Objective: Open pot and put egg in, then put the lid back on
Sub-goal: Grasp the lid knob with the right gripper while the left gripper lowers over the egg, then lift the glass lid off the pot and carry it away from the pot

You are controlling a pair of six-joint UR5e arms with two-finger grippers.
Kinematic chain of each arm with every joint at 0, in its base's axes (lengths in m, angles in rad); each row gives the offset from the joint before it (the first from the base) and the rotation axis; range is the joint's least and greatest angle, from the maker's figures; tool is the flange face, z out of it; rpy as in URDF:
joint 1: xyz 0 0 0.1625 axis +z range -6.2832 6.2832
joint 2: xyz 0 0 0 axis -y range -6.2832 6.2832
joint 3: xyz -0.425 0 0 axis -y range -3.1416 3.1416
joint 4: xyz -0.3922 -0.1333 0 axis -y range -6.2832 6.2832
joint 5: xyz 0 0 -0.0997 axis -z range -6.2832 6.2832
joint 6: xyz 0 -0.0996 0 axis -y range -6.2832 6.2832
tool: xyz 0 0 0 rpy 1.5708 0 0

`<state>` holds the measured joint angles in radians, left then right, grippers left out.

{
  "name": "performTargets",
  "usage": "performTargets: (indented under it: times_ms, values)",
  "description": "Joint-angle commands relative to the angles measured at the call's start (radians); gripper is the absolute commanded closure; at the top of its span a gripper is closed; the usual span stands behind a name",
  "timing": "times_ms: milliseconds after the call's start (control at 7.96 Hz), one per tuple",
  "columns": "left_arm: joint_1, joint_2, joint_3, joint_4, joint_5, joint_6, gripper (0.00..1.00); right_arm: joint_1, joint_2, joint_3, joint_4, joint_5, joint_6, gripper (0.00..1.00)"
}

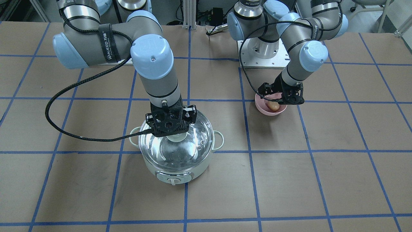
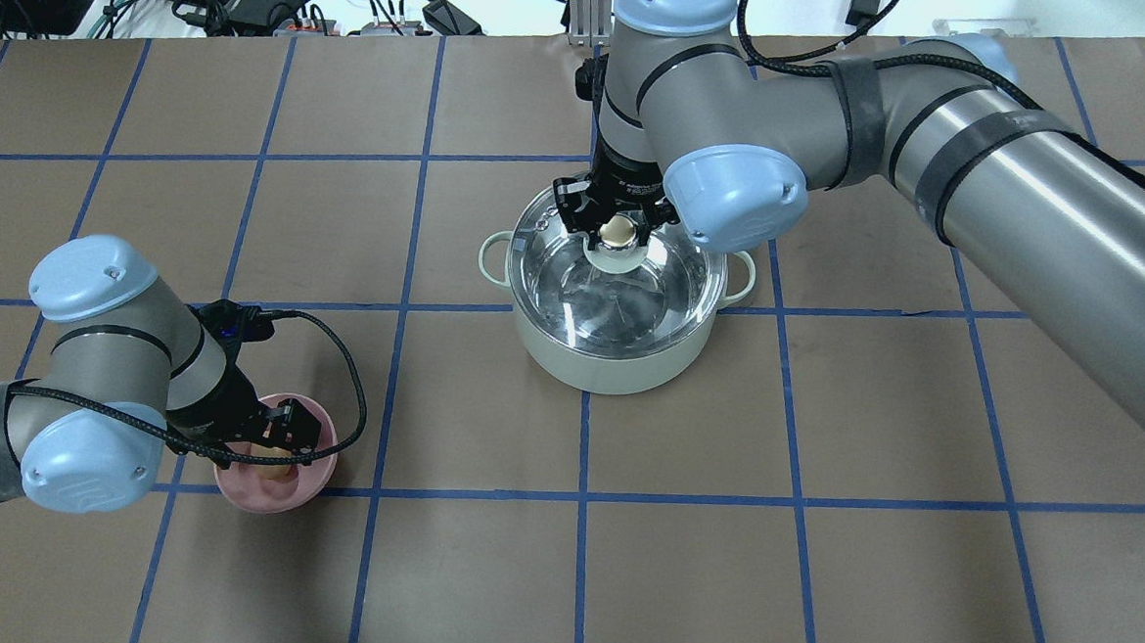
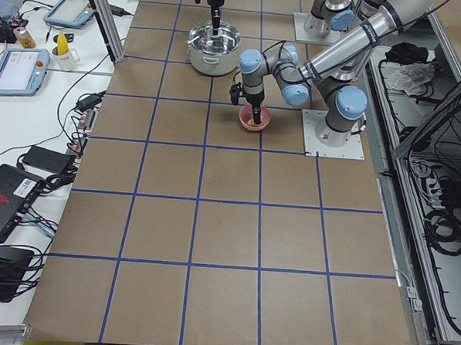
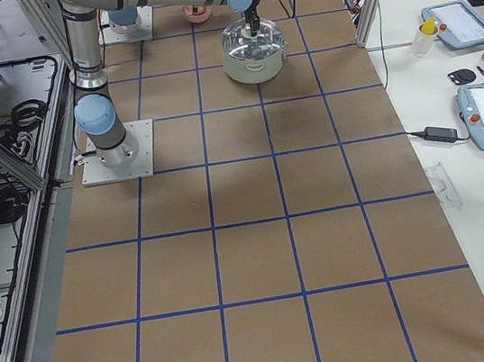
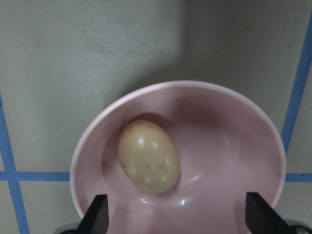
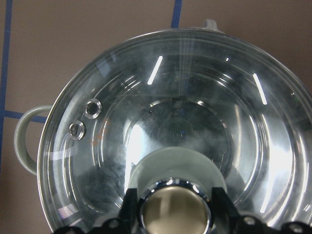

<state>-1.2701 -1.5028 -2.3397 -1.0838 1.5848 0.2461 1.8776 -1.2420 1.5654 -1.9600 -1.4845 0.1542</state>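
Observation:
The mint-green pot stands mid-table with the clear glass lid seated on it; both also show in the overhead view, pot and lid. My right gripper is straight above the lid, its fingers closing on either side of the beige knob. The tan egg lies in a pink bowl. My left gripper hangs open just over the bowl, with the egg between its spread fingertips, nearer the one on the view's left, and untouched.
The pink bowl sits about one grid square from the pot, on the robot's left. Brown table covering with blue tape grid all around. The right arm's cable loops low beside the pot. The pot's control knob faces away from the robot.

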Motion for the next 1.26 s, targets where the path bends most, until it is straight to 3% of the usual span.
performTargets:
  times_ms: [0,251,628,880,1131]
  values:
    - [0.0,0.004,0.0,0.024,-0.006,-0.011,0.0,0.0,-0.01,-0.001,0.033,0.001,0.001,1.0]
    - [0.0,0.004,0.0,0.084,-0.012,-0.013,0.0,-0.002,-0.031,-0.008,0.046,0.001,0.001,1.0]
    - [0.0,0.0,-0.003,0.136,-0.015,-0.015,0.0,-0.023,-0.086,-0.102,0.182,-0.008,-0.043,1.0]
    - [0.0,0.0,-0.032,0.177,-0.016,-0.015,0.0,-0.111,-0.178,-0.113,0.289,-0.016,-0.118,1.0]
    - [0.0,-0.002,-0.052,0.191,-0.017,-0.015,0.0,-0.268,-0.262,-0.111,0.404,-0.075,-0.318,1.0]
